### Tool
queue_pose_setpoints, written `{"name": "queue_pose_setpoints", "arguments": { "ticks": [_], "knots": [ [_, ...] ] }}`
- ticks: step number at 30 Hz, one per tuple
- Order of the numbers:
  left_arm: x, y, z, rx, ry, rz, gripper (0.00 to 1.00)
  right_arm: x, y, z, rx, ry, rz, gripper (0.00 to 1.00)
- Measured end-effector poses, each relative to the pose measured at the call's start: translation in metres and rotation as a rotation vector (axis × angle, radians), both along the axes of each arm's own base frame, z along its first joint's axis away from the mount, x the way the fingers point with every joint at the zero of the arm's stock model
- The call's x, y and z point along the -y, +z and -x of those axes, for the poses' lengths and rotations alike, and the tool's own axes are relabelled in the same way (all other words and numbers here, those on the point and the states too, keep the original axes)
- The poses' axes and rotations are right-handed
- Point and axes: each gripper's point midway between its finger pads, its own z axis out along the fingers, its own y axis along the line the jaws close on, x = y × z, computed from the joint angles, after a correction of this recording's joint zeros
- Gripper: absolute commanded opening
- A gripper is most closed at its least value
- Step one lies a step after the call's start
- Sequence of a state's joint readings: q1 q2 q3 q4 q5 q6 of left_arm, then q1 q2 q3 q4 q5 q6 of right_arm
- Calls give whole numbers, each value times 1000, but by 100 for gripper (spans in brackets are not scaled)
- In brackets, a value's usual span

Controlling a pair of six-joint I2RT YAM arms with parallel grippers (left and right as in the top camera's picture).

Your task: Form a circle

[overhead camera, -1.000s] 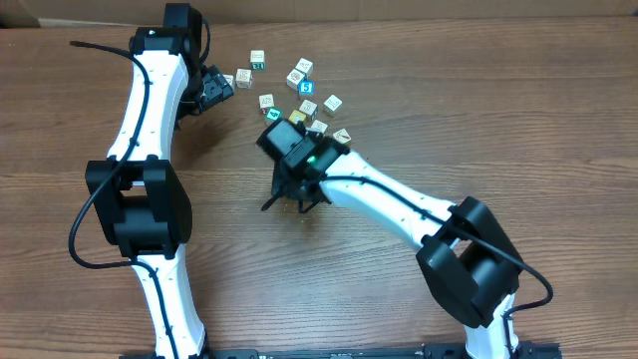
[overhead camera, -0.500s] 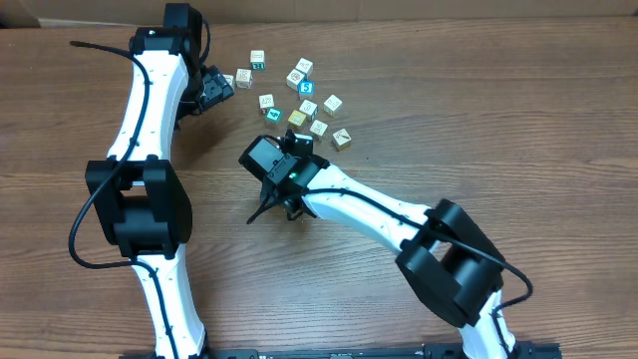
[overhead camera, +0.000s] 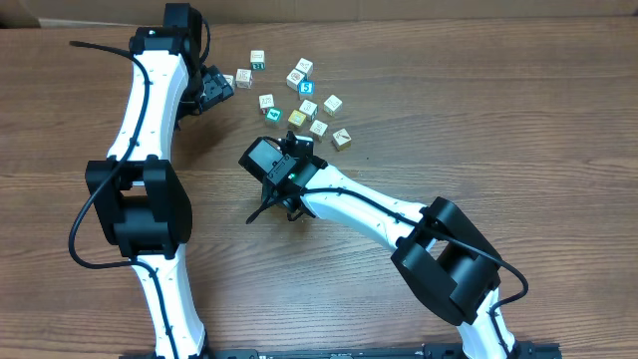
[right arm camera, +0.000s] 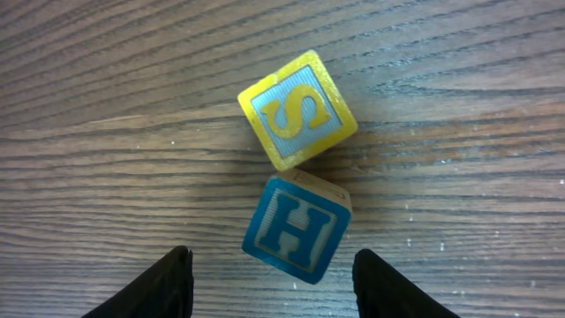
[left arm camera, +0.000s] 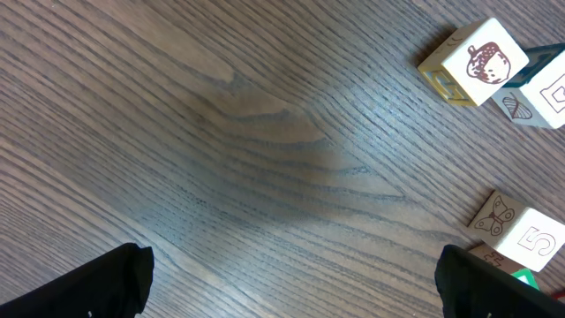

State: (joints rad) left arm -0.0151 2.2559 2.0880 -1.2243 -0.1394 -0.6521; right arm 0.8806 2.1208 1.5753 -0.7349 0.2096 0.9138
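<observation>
No ring yet: the cubes (overhead camera: pixel 306 88) lie loose at the far middle of the bench (overhead camera: pixel 478 120). Right hand (right arm camera: pixel 272 265) is spread astride the blue H cube (right arm camera: pixel 296 228) without touching it, probably lining up a pick. The yellow S cube (right arm camera: pixel 297 109) sits just beside it. Left hand (left arm camera: pixel 291 296) is spread wide and empty.

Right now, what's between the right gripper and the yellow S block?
The blue H block, between right gripper and S block; right wrist view shows it.

Your left arm (overhead camera: pixel 150 100) and right arm (overhead camera: pixel 374 209) match: smooth white links, bulky black joint housings. Thin black cables (overhead camera: pixel 71 237) trail along both. The left gripper (left arm camera: pixel 296 283) shows matte black fingers (left arm camera: pixel 106 283), and there's a green light (overhead camera: pixel 296 179) glowing on the right wrist.
</observation>
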Motion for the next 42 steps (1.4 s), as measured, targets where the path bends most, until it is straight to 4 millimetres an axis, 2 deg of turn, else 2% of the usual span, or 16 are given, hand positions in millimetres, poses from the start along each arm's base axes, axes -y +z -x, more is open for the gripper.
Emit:
{"name": "queue_pose_setpoints", "arguments": {
  "ticks": [27,38,42],
  "knots": [
    [0,0,0,0,0,0,99,-15,-4,6,-38,27,-64,57],
    [0,0,0,0,0,0,100,-11,-5,10,-48,71,-29,60],
    [0,0,0,0,0,0,99,-6,5,11,-39,141,2,58]
  ]
}}
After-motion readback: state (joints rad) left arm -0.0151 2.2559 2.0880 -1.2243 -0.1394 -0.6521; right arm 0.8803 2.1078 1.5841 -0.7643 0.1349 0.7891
